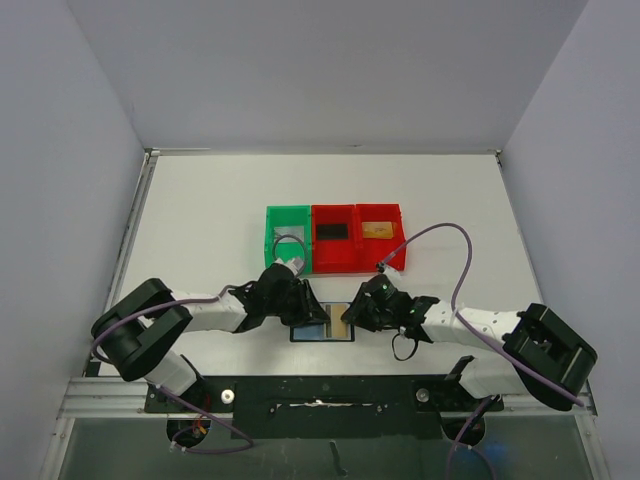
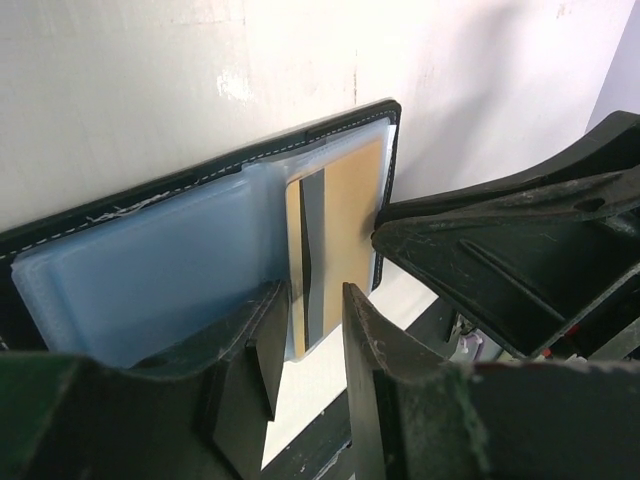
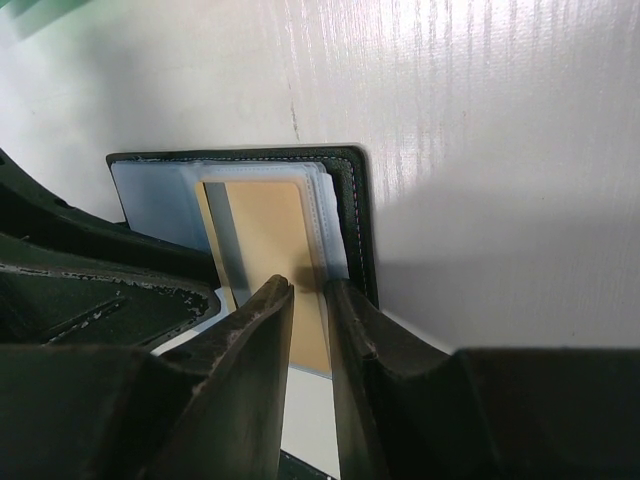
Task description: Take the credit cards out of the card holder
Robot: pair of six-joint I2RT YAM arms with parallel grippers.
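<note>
The left hand [image 2: 311, 295] has a finger on each side of the free edge of a tan credit card [image 2: 345, 210]. The gap is narrow with a sliver of daylight on one side, so I'd call it lined up for a pinch rather than gripping. That card pokes partway out of a clear bluish pocket of the card holder [image 2: 150, 270], which lies opened flat on the counter [image 1: 200, 220] toward the near edge, between the two arms. Going for the exposed end makes sense, since there's nothing else to grab.

The right hand [image 3: 310, 290] sits on the other side, fingers close together, tips down at the holder's outer end beside the same card. My read is it's pinning the holder so it won't slide when the card gets pulled. The wrist view is too cramped to tell if it's actually clamped on anything, though.

Further back are a green bin [image 1: 270, 235], a middle red bin [image 1: 333, 260] with a black card [image 1: 331, 231] and a right red bin [image 1: 396, 250] with a gold card [image 1: 377, 230], so the job looks well along.
</note>
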